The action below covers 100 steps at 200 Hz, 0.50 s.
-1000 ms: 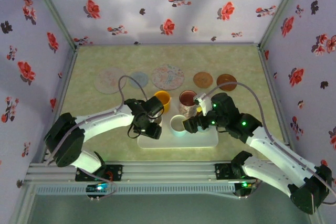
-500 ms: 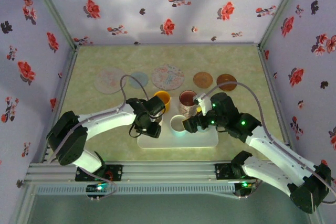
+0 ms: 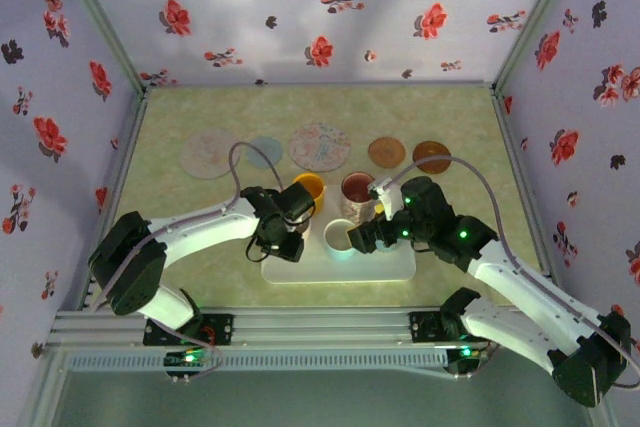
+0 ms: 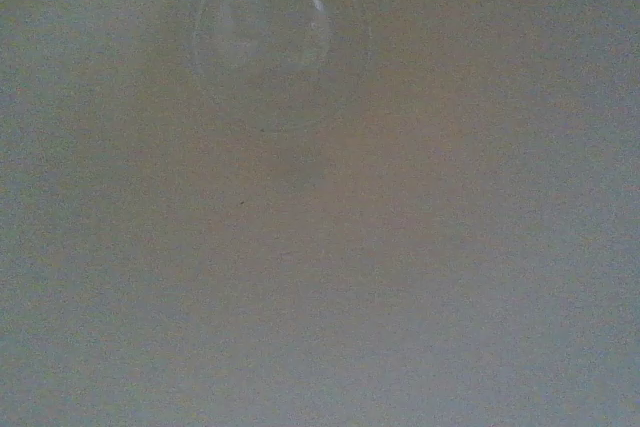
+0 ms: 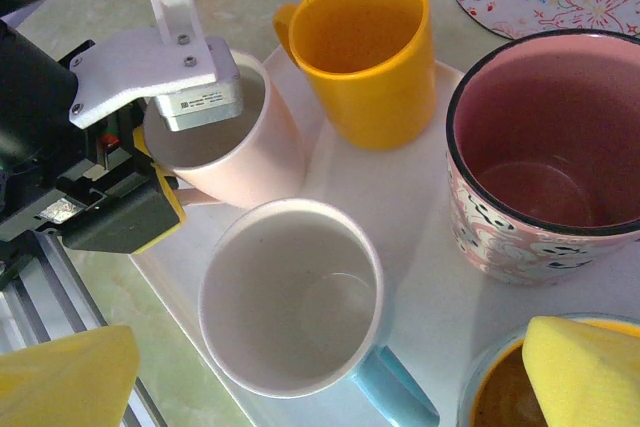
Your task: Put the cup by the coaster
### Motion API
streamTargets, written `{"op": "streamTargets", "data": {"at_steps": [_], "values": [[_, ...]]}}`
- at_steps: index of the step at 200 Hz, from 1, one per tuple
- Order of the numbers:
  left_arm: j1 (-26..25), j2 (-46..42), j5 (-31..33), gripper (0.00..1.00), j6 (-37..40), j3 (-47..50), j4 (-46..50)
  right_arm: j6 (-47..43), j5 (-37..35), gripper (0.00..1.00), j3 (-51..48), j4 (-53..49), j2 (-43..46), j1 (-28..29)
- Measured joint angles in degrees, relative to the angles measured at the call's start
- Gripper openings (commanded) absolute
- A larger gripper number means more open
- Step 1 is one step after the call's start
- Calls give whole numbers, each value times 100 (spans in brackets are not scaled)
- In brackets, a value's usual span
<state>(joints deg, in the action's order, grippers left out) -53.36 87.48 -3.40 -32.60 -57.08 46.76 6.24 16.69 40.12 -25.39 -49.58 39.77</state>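
A pale pink cup (image 5: 255,162) stands at the left end of a white tray (image 3: 395,265). My left gripper (image 5: 178,172) reaches down over it (image 3: 288,235). Its yellow-padded outer finger (image 5: 160,205) lies against the cup's wall by the handle, and the inner finger is hidden under the wrist mount. The left wrist view gives a blurred look into the cup's bottom (image 4: 265,47). My right gripper (image 5: 325,375) hangs open over a white cup with a blue handle (image 5: 290,307). Several round coasters (image 3: 320,145) lie in a row at the back.
Also on the tray are a yellow cup (image 5: 365,52), a pink patterned cup (image 5: 545,162) and an orange-lined cup (image 5: 500,397) at the near right. The cups stand close together. Floral walls (image 3: 60,97) close in the table on three sides.
My left gripper has shifted slightly away from the tray's near edge over the pale pink cup. The right arm and the cups have not moved.
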Motion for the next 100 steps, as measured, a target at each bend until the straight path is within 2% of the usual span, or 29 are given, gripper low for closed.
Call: {"op": "streamTargets", "data": {"at_steps": [14, 34, 55, 81, 100], "values": [[0, 0, 0, 32, 4, 0, 15, 0, 0, 100, 0, -13, 0, 0], [0, 0, 24, 30, 9, 0, 35, 0, 0, 100, 0, -15, 0, 0], [0, -2, 42, 24, 28, 0, 44, 0, 0, 100, 0, -15, 0, 0], [-4, -2, 87, 24, 26, -42, 105, 0, 0, 100, 0, -15, 0, 0], [-4, -11, 116, 18, 31, -68, 160, 2, 0, 100, 0, -17, 0, 0]]}}
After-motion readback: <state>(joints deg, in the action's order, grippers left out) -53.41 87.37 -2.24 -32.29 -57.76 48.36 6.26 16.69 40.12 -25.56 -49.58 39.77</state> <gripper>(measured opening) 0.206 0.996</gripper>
